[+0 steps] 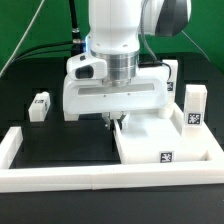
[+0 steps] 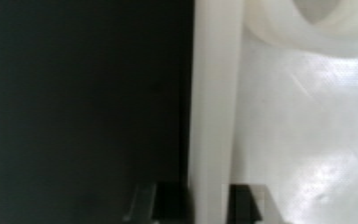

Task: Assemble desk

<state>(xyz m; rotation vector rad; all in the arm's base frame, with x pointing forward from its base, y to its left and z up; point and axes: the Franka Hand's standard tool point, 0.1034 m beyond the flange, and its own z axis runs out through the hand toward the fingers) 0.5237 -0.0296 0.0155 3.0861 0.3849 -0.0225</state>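
Note:
The white desk tabletop (image 1: pixel 160 140) lies flat at the exterior view's lower right, with a tag on its front wall. My gripper (image 1: pixel 113 122) stands straight down over the tabletop's left rim. In the wrist view the rim (image 2: pixel 211 100) runs between my two dark fingertips, and my gripper (image 2: pixel 208 205) is closed against both sides of it. A round corner socket (image 2: pixel 318 25) shows inside the tray. One tagged leg (image 1: pixel 192 105) stands upright at the right, another (image 1: pixel 40 104) lies at the left, and a third (image 1: pixel 171 72) sits behind the arm.
The long white border frame (image 1: pixel 60 182) runs along the front and the left side (image 1: pixel 10 145) of the black mat (image 1: pixel 60 135). Dark cables hang at the back behind the arm.

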